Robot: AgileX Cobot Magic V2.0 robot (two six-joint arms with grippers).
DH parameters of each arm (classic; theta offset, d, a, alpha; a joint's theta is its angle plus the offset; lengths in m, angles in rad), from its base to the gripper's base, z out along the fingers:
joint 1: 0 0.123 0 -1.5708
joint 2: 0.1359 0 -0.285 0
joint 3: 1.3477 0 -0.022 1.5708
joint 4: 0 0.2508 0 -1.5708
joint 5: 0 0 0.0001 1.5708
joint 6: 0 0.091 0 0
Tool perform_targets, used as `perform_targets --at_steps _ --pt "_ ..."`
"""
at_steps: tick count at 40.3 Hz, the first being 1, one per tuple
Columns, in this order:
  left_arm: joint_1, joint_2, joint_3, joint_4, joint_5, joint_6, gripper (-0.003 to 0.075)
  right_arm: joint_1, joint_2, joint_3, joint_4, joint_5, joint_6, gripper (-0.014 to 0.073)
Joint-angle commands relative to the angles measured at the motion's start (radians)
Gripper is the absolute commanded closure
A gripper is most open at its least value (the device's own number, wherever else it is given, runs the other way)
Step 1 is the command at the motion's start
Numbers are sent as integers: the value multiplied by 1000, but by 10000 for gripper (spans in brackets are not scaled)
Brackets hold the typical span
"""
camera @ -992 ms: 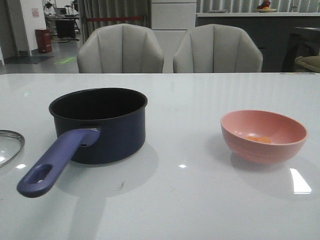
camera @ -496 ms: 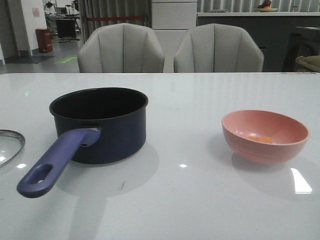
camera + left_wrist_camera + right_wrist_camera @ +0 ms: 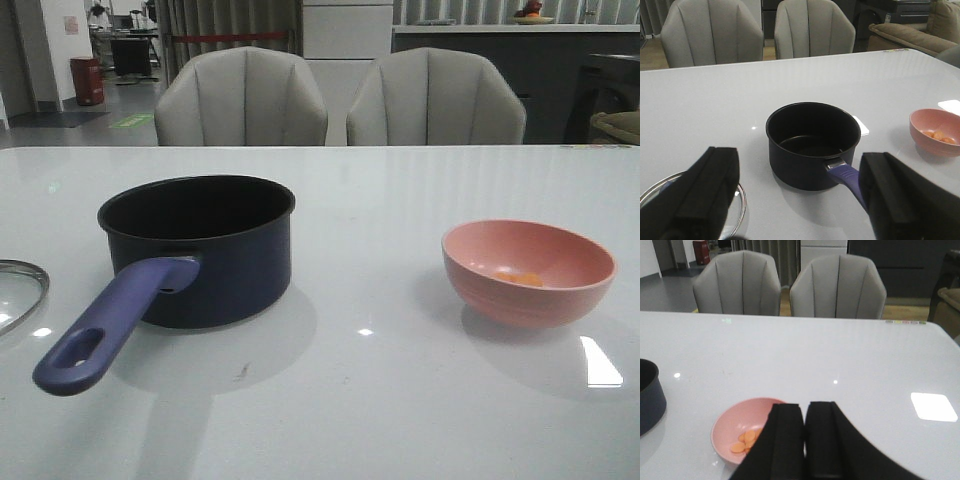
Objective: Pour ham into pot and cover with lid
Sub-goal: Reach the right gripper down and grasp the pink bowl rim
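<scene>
The dark navy pot (image 3: pixel 200 250) stands left of centre, empty, its purple-blue handle (image 3: pixel 110 325) pointing toward the near left. It also shows in the left wrist view (image 3: pixel 812 142). The glass lid (image 3: pixel 15 295) lies flat at the left edge, its knob out of view. Orange ham (image 3: pixel 520 277) lies inside a pink bowl (image 3: pixel 528 272) on the right. My left gripper (image 3: pixel 800 192) is open, hanging above the table near the pot's handle (image 3: pixel 847 177) and the lid (image 3: pixel 735 205). My right gripper (image 3: pixel 805 412) is shut and empty, just right of the bowl (image 3: pixel 742 435) with the ham (image 3: pixel 745 440).
Two grey chairs (image 3: pixel 340 100) stand behind the table's far edge (image 3: pixel 320 148). The white glossy table (image 3: pixel 370 400) carries bright light reflections. Neither gripper shows in the front view.
</scene>
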Motion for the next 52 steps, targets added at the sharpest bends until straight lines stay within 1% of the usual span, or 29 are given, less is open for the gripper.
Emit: perform_targets --at_steps 1,8,10,12,15,18,22,28,34,40,52 --pt "-7 7 -28 -1 -86 -5 191 -3 27 -37 24 -57 -3 427" --pt "-7 7 -28 -1 -86 -5 191 -3 115 -53 24 -69 -3 413" --pt "-7 7 -28 -1 -82 -5 191 -3 164 -66 24 -69 -3 379" --pt "-7 7 -28 -1 -80 -5 191 -3 227 -83 24 -70 -3 328" --pt "-7 7 -28 -1 -80 -5 191 -3 319 -118 30 -70 -3 226" --pt "-7 7 -28 -1 -80 -5 191 -3 418 -162 45 -66 -3 154" --pt "-7 7 -28 -1 -80 -5 191 -3 539 -232 82 -38 -3 99" --pt "-7 7 -28 -1 -80 -5 191 -3 738 -367 124 31 -3 96" --pt "-7 7 -28 -1 -80 -5 191 -4 940 -508 122 118 -4 96" --pt "-7 7 -28 -1 -80 -5 191 -5 1092 -634 110 185 -4 96" --pt "-7 7 -28 -1 -80 -5 191 -41 1295 -742 107 222 -4 96"
